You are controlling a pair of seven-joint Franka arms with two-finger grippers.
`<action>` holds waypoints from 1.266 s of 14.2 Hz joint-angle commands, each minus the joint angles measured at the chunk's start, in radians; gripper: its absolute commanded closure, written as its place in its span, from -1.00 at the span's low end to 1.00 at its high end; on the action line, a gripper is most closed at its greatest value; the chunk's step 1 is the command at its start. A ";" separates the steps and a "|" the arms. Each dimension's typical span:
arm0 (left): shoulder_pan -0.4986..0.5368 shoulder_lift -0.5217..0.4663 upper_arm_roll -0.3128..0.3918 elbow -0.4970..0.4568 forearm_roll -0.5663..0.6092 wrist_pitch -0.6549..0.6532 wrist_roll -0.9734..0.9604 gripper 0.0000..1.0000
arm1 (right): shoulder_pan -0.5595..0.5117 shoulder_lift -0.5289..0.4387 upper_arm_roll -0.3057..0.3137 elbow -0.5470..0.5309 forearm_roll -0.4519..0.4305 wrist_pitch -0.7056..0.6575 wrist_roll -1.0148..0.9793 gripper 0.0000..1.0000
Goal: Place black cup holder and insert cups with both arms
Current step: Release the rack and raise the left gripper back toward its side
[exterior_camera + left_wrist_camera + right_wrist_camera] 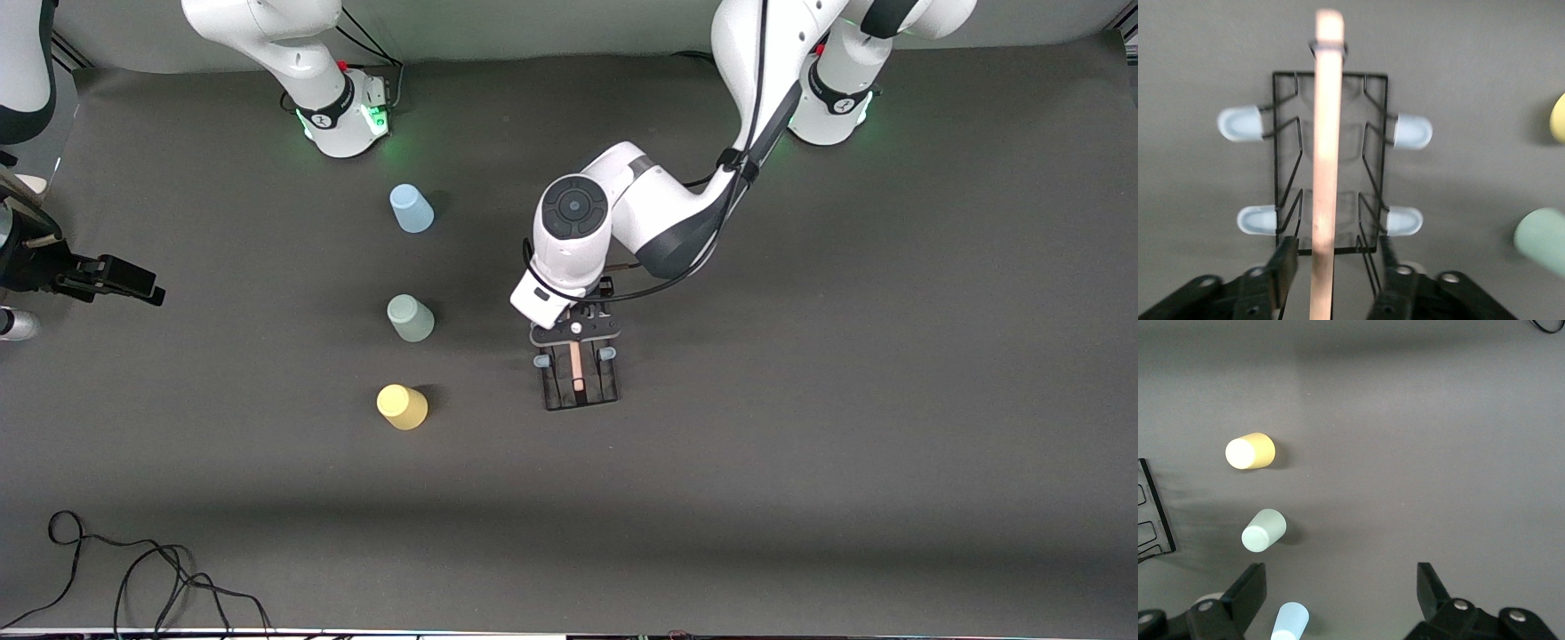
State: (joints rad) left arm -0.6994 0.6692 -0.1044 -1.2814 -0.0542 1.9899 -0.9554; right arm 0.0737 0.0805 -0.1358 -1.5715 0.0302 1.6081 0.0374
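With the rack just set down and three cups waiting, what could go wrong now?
1. The left claw is open but straddles the wooden handle; lifting crookedly might tip the black cup holder.
2. The grey-green cup stands between the blue cup and the yellow cup; the open right claw may knock a neighbour.

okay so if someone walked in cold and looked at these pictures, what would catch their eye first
Probably the left gripper poised over the black cup holder at mid-table, its open fingers either side of the wooden handle. Next, the row of upside-down cups toward the right arm's end: blue cup nearest the bases, grey-green cup in the middle, yellow cup nearest the front camera.
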 commanded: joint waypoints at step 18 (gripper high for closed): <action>0.638 -0.670 0.023 -0.473 0.096 -0.298 0.827 -1.00 | 0.230 -0.051 0.004 -0.187 -0.004 0.076 0.417 -1.00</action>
State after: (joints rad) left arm -0.0620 0.1461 -0.0705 -1.5288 0.0348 1.5771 -0.1348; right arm 0.2803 0.0790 -0.1253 -1.6560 0.0310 1.6161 0.4119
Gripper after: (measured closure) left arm 0.000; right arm 0.000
